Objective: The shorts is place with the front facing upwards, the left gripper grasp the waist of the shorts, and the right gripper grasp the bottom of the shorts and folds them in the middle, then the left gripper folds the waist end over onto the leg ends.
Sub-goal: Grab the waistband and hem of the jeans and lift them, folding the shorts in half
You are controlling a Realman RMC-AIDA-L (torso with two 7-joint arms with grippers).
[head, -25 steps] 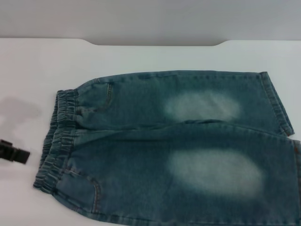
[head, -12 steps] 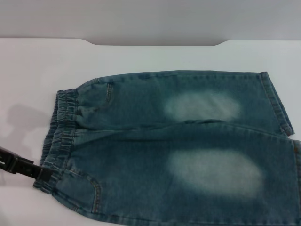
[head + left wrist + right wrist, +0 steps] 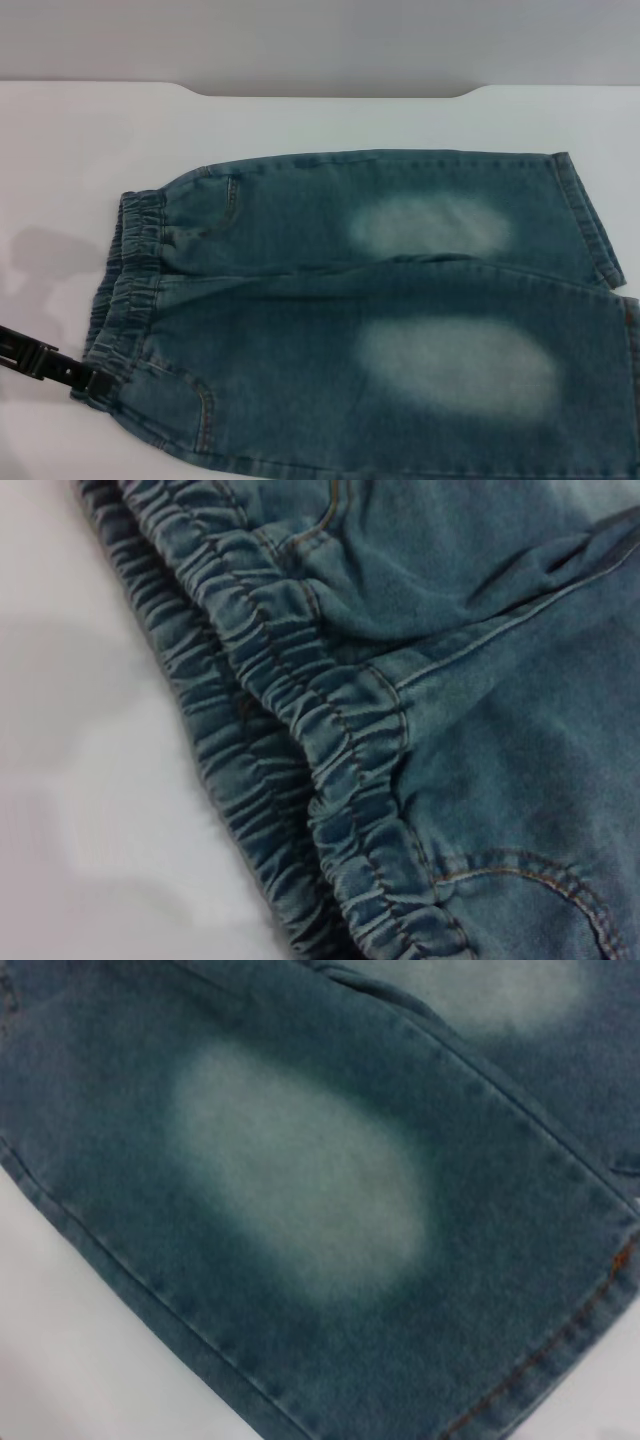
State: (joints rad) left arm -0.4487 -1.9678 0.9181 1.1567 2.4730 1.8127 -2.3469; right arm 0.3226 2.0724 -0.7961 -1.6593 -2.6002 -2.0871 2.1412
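Observation:
The blue-green denim shorts (image 3: 380, 310) lie flat on the white table, two pale faded patches facing up. The gathered waist (image 3: 125, 290) is at the left, and the bottom of the shorts, the hemmed leg ends (image 3: 590, 220), is at the right. My left gripper (image 3: 95, 380) reaches in low from the left edge, its dark tip above the near corner of the waist. The left wrist view looks closely at the crinkled waist (image 3: 300, 710). The right wrist view shows a faded patch of the shorts (image 3: 300, 1190) and a stitched hem (image 3: 560, 1360). The right gripper is out of view.
The white table (image 3: 60, 150) stretches left of and behind the shorts. Its far edge (image 3: 330, 92) has a shallow cut-out against a grey wall. The near leg of the shorts runs past the lower right edge of the head view.
My left gripper has come in from the far left and now hovers over the near corner of the waist. The shorts have not shifted.

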